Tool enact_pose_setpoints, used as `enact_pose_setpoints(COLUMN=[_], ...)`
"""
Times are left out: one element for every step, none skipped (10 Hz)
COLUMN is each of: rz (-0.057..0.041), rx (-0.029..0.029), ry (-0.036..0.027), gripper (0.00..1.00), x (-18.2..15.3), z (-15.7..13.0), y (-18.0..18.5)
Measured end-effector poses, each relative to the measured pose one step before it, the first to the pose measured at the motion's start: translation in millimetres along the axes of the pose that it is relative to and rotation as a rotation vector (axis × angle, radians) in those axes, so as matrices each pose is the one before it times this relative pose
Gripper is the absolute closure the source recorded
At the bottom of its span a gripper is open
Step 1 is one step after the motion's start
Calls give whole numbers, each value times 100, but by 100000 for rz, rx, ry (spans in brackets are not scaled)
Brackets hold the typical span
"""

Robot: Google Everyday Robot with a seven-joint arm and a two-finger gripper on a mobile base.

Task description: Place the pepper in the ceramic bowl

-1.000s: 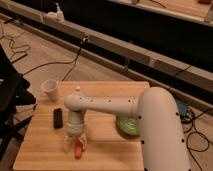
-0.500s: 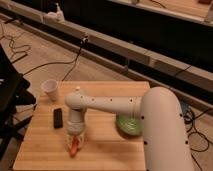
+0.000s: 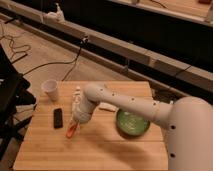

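Camera view: tool (image 3: 76, 121) hung low over counter (image 3: 100, 150).
Grip: tool closed on pepper (image 3: 72, 131).
Axis: pepper slanted, trailing below-left of tool.
Destination: ceramic bowl (image 3: 120, 131) lay rightward, apart.

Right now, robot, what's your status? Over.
Gripper shut on pepper, beside black phone. Ceramic bowl apart, across the table. Phone not in the way.

On the table (image 3: 102, 150): one ceramic bowl (image 3: 133, 131), one cup (image 3: 50, 90), one phone (image 3: 58, 118); low over the table, one end effector (image 3: 75, 124) holding one pepper.
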Motion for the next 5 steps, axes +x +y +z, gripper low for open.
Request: enact_pose_setpoints(rz=[7431, 6597, 6437, 6767, 6115], rx=[6010, 3768, 2347, 1319, 352], ry=[6159, 4605, 3961, 3797, 3157], gripper=[100, 100, 100, 100, 100], x=[1224, 1088, 1104, 1226, 1232], z=[-2219, -1698, -1528, -1548, -1387], y=[1492, 1594, 1778, 2132, 2068])
